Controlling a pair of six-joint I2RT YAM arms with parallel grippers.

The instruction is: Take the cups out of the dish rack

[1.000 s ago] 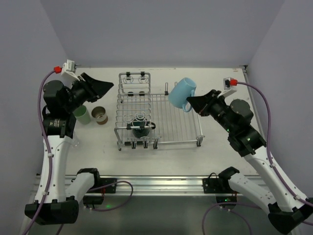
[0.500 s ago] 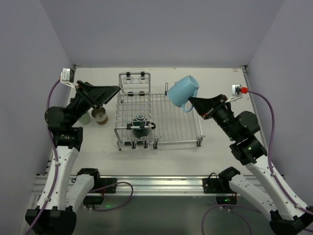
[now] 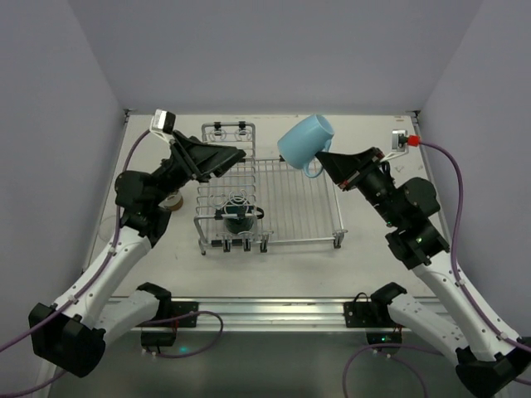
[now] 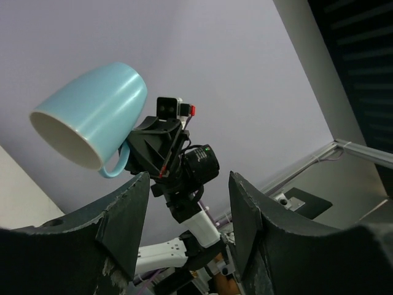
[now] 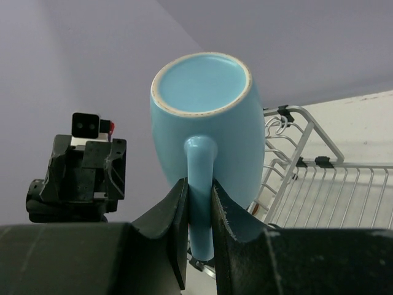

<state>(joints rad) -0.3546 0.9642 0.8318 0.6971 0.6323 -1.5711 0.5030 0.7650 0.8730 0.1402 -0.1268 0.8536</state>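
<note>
Right wrist: mug (image 5: 206, 104) handle partly behind tool (image 5: 199, 206)

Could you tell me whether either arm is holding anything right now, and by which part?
The right gripper holds the light-blue mug by its handle, jaws pinched on either side of it. The left gripper is open and holds nothing.

A robotics lab test cell rather than a kitchen: a bare white table (image 3: 373, 141) is boxed in on three sides by plain lavender-grey walls (image 3: 274, 50), an aluminium rail (image 3: 274, 308) along its near edge carries the left arm (image 3: 108, 267) and right arm (image 3: 448, 290), purple cables (image 3: 452, 176) run along them, and the household things include a wire dish rack (image 3: 290, 203), a light-blue mug (image 3: 304, 141), a dark mug and a brown cup
</note>
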